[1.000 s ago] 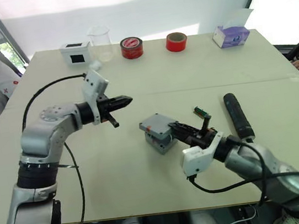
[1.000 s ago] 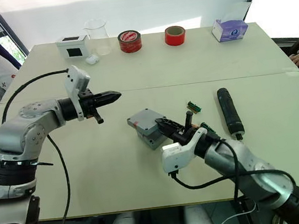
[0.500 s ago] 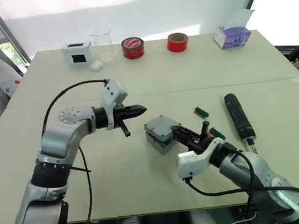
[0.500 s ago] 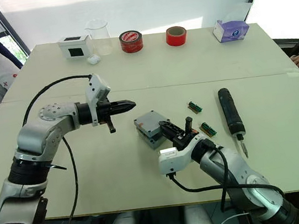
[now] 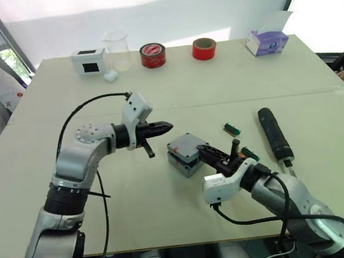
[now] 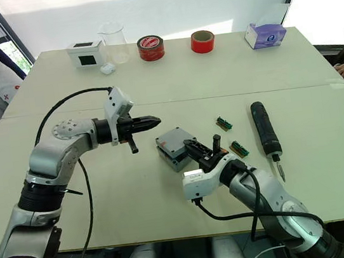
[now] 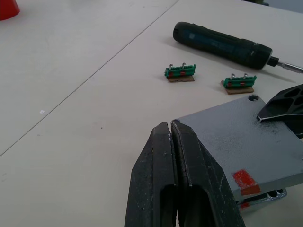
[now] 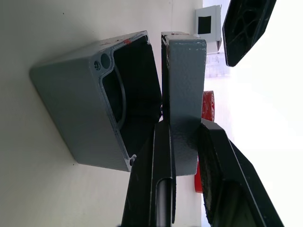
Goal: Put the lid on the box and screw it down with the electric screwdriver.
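Observation:
The grey lid (image 5: 186, 146) lies skewed on top of the deeper grey box (image 5: 184, 166) at the table's middle. My right gripper (image 5: 219, 154) reaches in from the near right and is shut on the lid's near edge; in the right wrist view the lid (image 8: 183, 90) sits clamped between the fingers, beside the box's open cavity (image 8: 124, 99). My left gripper (image 5: 168, 127) is shut and empty, its tip just left of the lid and a little above it. The black electric screwdriver (image 5: 274, 134) lies on the table to the right, untouched.
Two small green terminal pieces (image 5: 231, 128) (image 5: 249, 153) lie between the box and the screwdriver. Along the far edge stand a white box with a black screen (image 5: 88, 60), a beaker (image 5: 116, 49), two red tape rolls (image 5: 152, 54) (image 5: 203, 48) and a tissue box (image 5: 266, 40). People sit at both sides.
My left gripper has moved right, closing in on the lid, still shut. The right gripper keeps its hold on the lid over the box.

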Tool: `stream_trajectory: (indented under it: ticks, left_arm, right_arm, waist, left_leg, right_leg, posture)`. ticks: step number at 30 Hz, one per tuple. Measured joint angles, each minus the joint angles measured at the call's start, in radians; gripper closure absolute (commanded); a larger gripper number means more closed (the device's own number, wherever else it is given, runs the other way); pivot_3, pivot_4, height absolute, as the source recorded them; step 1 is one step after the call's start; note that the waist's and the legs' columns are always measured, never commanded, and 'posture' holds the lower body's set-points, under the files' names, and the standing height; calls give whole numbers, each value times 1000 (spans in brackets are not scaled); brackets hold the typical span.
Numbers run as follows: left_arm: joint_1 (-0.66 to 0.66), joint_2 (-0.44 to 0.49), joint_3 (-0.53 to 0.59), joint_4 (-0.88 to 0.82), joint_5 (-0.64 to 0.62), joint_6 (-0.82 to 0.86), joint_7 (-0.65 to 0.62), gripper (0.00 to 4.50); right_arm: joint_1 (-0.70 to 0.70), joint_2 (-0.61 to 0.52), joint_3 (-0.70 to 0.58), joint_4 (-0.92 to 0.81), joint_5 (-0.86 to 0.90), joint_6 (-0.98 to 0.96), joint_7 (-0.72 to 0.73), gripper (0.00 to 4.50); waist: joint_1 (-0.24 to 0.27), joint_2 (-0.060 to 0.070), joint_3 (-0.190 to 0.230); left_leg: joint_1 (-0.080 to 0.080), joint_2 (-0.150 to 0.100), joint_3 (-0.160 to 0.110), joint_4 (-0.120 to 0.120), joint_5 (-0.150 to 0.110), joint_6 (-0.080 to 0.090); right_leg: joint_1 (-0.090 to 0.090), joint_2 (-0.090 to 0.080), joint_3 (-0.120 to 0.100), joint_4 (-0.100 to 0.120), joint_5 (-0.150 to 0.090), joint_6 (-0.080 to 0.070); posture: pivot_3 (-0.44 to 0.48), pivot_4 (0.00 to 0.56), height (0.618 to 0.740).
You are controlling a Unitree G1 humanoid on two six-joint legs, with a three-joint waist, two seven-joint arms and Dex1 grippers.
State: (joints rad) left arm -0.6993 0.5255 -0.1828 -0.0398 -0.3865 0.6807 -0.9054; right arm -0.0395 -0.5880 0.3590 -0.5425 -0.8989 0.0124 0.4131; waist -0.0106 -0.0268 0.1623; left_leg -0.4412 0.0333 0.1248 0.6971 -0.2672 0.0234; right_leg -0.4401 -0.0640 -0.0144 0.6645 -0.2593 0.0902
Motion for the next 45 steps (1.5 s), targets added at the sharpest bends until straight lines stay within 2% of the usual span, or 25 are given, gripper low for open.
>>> stream_trajectory:
  ticks: [7,13,32,40,42,45]
  left_arm:
    - [26,3,-48,-15,32,-20,-28,4459]
    - [17,-26,-31,1,31,-29,-19,4459]
    - [5,-24,-19,19,31,-29,-31,4459]
    - [35,38,-107,-46,81,-36,-96,4459]
    - [31,50,-125,-55,99,-40,-104,4500]
    - [37,58,-157,-54,120,-40,-119,4500]
  right_arm:
    - [-1,22,0,7,-31,-7,15,4354]
    - [1,38,-7,11,-45,-15,6,4354]
    - [15,61,-22,30,-67,-43,-1,4354]
    - [23,61,-28,29,-70,-50,7,4354]
    - [27,61,-27,29,-71,-53,10,3333]
    - [44,63,-18,40,-69,-56,25,2307]
  waist:
    - [0,0,0]
    - [1,0,0]
    - [1,0,0]
    - [2,0,-1]
    - [2,0,-1]
    - [2,0,-1]
  left_leg:
    - [1,0,0,0,0,0]
    - [0,0,0,0,0,0]
    - [1,0,-1,0,0,0]
    - [3,0,-1,0,0,0]
    - [7,-1,-1,0,-1,1]
    - [12,-1,-1,0,-2,2]
  right_leg:
    - [1,0,0,0,0,0]
    - [1,0,0,0,0,0]
    - [1,0,0,1,0,0]
    - [3,0,0,0,-1,-1]
    - [8,0,0,0,-3,-1]
    - [13,-1,0,0,-4,-1]
  posture:
    - [0,150,715]
    - [0,150,715]
    - [0,150,715]
    - [0,150,715]
    - [0,150,715]
    - [0,150,715]
